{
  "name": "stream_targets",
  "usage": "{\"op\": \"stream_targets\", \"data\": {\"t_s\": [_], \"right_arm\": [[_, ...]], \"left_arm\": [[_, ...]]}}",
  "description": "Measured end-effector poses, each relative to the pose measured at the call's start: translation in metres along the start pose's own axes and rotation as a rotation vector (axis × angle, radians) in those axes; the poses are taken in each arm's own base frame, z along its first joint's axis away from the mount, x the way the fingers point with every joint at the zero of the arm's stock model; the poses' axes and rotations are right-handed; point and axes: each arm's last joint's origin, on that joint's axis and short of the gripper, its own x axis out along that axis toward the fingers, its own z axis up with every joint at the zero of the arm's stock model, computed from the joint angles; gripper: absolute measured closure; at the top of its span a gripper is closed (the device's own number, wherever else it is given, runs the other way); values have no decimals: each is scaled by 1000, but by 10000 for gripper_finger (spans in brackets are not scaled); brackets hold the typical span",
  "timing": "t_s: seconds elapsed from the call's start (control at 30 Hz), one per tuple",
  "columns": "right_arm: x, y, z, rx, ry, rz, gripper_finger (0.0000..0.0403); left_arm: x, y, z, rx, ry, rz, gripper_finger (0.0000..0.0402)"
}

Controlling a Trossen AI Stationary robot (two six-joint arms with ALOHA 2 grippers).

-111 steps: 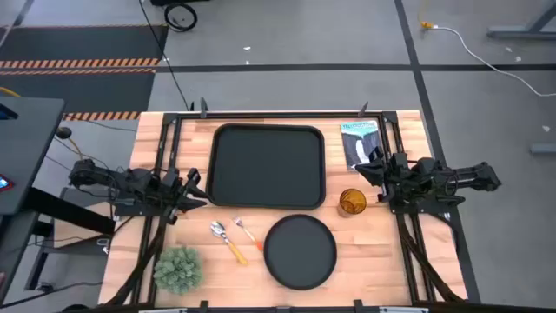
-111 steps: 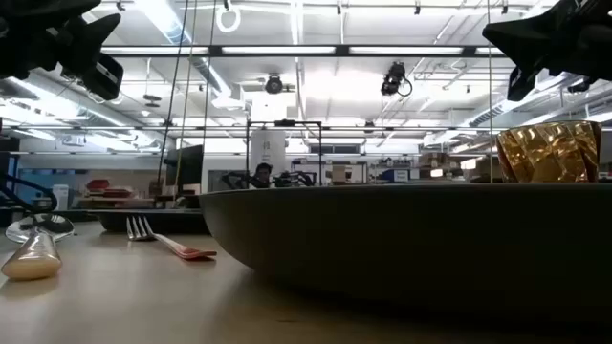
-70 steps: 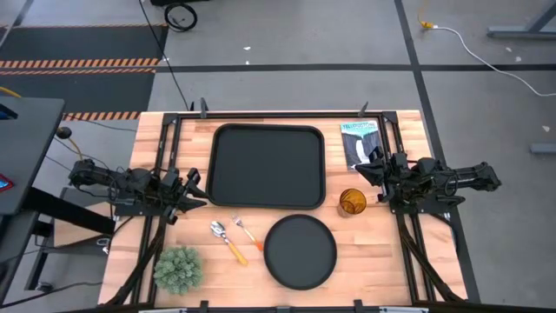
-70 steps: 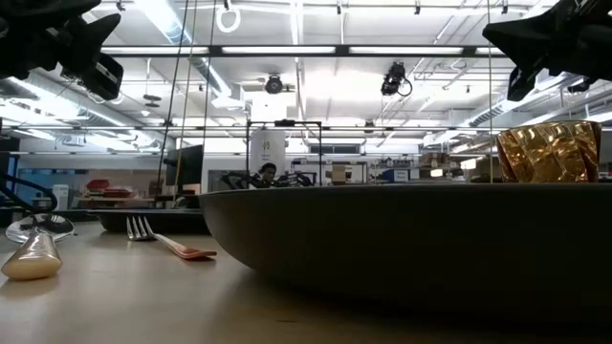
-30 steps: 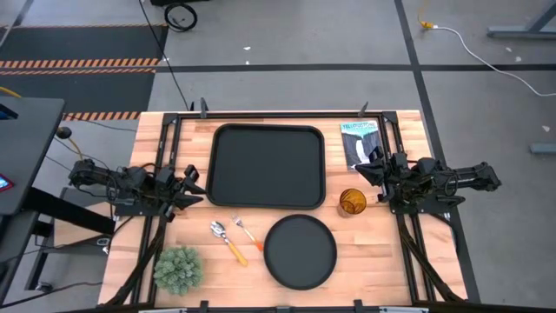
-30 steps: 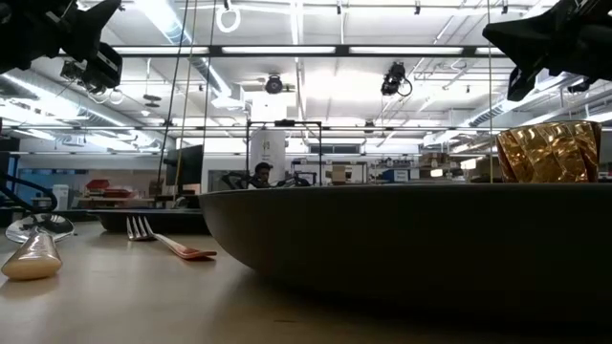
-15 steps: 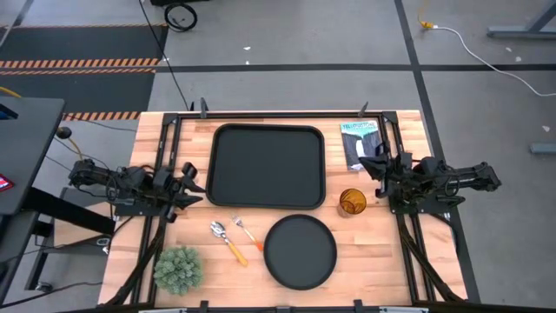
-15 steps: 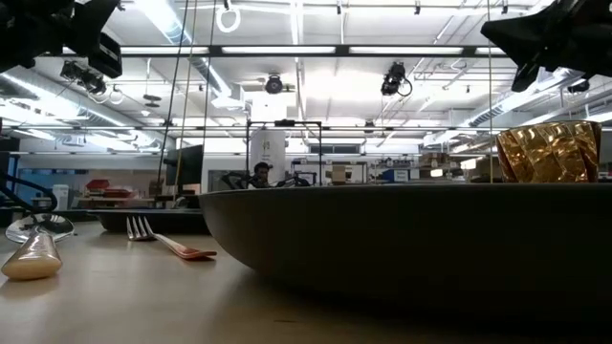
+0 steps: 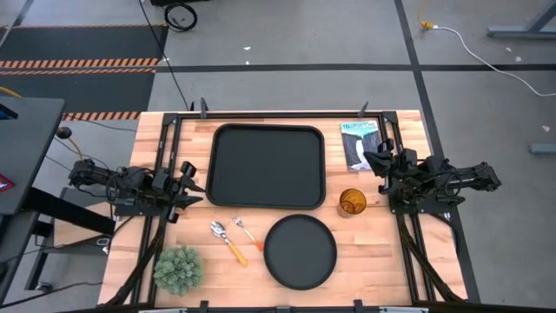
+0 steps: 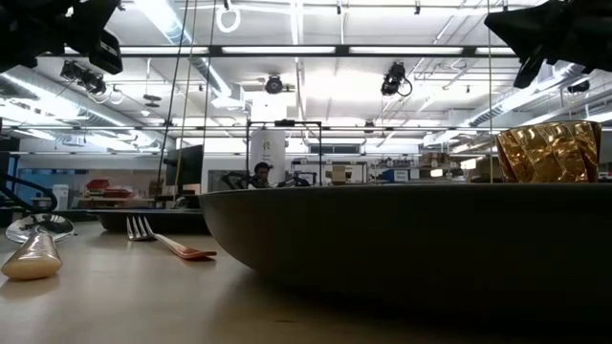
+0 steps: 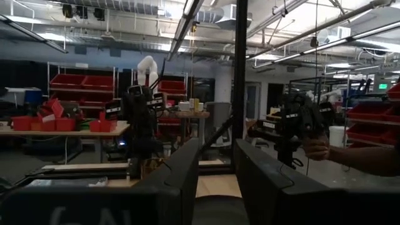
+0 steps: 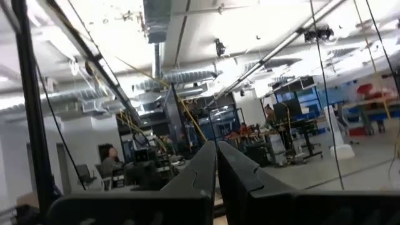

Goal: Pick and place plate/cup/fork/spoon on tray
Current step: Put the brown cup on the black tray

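Two dark, jointed arms [image 9: 122,181] (matte black throughout), blocky tapered black fingers [image 11: 187,181].

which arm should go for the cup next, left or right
Right, probably. The cup stands on the table just off the tray's right edge, close beside the right end effector. The left end effector waits across the tray, nearer the fork and spoon.

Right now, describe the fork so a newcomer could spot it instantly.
Start at the big black rectangular tray. On the bare wood just below its lower left corner, left of the round black plate, two orange-handled utensils lie side by side. The fork is the one nearer the plate, ending in tines, whereas the spoon has a round bowl.
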Motion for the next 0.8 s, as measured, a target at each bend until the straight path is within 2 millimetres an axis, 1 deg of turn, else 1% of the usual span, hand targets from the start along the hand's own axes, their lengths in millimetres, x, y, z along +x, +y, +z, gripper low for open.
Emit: {"op": "stream_targets", "data": {"t_s": [0.07, 0.13, 0.33, 0.43, 0.63, 0.8], "right_arm": [[0, -1, 0, 59, 0, -33, 380], [1, -2, -3, 98, 21, -61, 380], [4, -4, -18, 120, 134, -179, 380], [7, -4, -22, 103, 176, -215, 380], [20, 1, -18, 73, 274, -244, 380], [33, 6, -14, 9, 436, -273, 380]], "left_arm": [[0, 1, 0, 25, 3, 40, 292], [0, 3, -2, 88, 21, 111, 292], [-2, 12, -5, 290, 96, 398, 292], [-4, 14, -4, 355, 120, 494, 292], [-4, 15, -3, 386, 124, 529, 292], [-4, 15, 3, 450, 83, 539, 292]]}}
